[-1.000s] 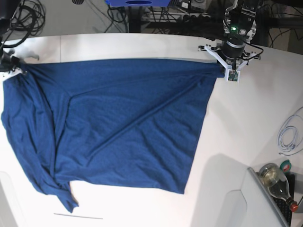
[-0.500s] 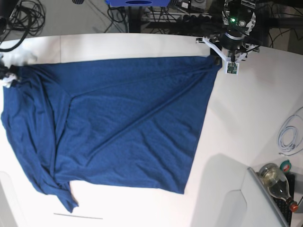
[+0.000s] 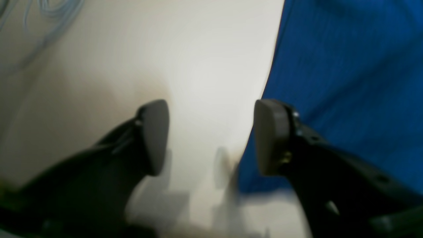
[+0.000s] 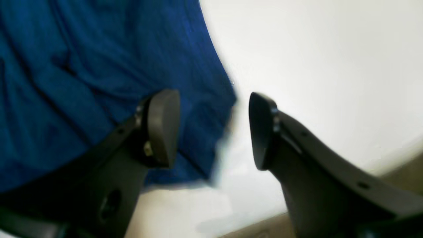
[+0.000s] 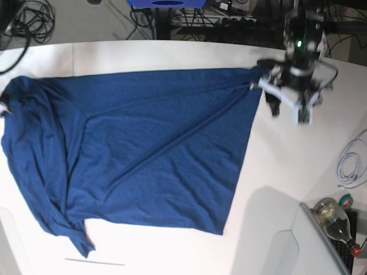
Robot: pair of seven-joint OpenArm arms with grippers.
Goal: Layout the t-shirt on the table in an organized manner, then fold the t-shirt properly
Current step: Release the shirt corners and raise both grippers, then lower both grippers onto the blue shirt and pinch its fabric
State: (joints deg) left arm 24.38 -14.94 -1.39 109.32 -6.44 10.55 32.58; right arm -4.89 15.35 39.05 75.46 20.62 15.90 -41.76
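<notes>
Base view: shirt (image 5: 143,154) spread flat on the table (image 5: 287,172), mostly smoothed w/ a few diagonal creases, one sleeve bunched at the near left corner. Left gripper (image 3: 211,135) open over bare table right beside shirt's edge. Right gripper (image 4: 214,129) open too, holding nothing, shirt edge under it.

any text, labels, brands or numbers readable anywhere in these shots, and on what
None can be read.
Plain dark navy blue fabric t-shirt: no print or visible label.
Smooth white table: no markings.
Glass bottle with a red cap at the base view's lower right: no label that can be made out.
Small square tag on the left gripper: too small and blurred to read.
Both wrist views: blurred, no text.
</notes>
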